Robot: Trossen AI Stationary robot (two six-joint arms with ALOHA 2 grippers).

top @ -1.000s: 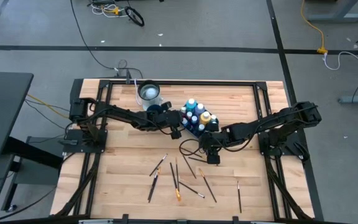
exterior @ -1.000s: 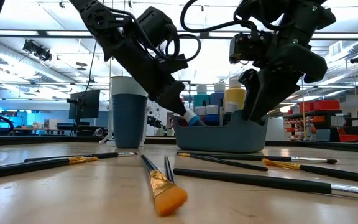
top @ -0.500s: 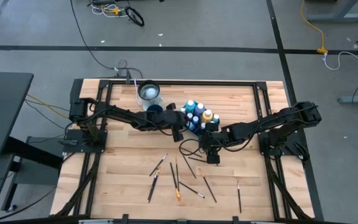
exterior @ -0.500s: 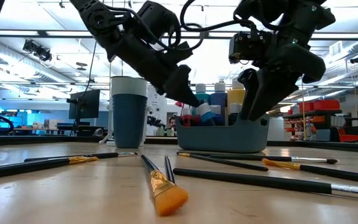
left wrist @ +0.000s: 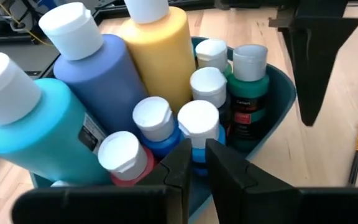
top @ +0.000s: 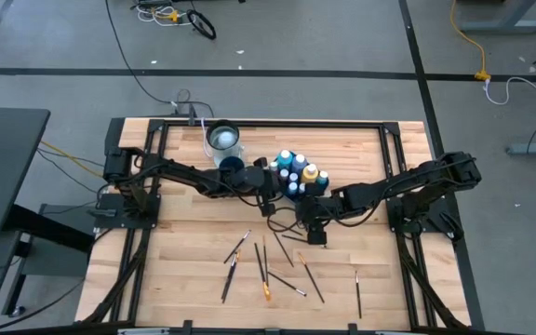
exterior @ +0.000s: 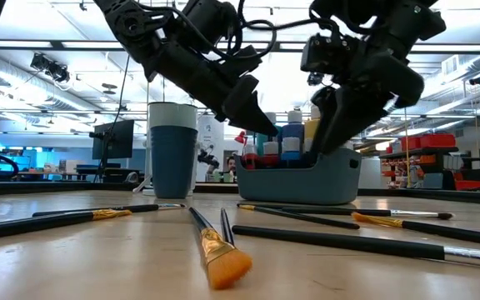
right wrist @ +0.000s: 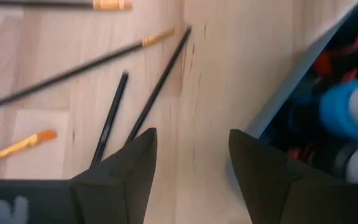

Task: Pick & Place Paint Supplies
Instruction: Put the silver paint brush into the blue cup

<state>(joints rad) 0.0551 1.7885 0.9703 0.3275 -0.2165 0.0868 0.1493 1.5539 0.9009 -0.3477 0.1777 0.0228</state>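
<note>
Left claw (left wrist: 194, 163) above near edge of tray (left wrist: 277, 93), fingers nearly pressed together, nothing pinched. Paint bottles (left wrist: 166, 81) packed upright in tray, just ahead of claw; blue one (left wrist: 197, 127) nearest tips.

Right claw (right wrist: 191, 155) spread, empty, above desk (right wrist: 210, 81); brushes (right wrist: 135, 93) ahead, tray just beside.

Advice: claw to be lowered straight onto brush handle, tray wall avoided.

Green bottle label (left wrist: 244, 109): writing not readable.

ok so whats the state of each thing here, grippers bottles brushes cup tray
left gripper: shut, empty, at the tray's rim
right gripper: open, empty, over bare table beside the tray
paint bottles: capped, upright, packed in the tray
teal tray: flat on the table, full of bottles
brushes: lying loose on the table
dark blue cup: upright, no brushes showing above its rim
</note>
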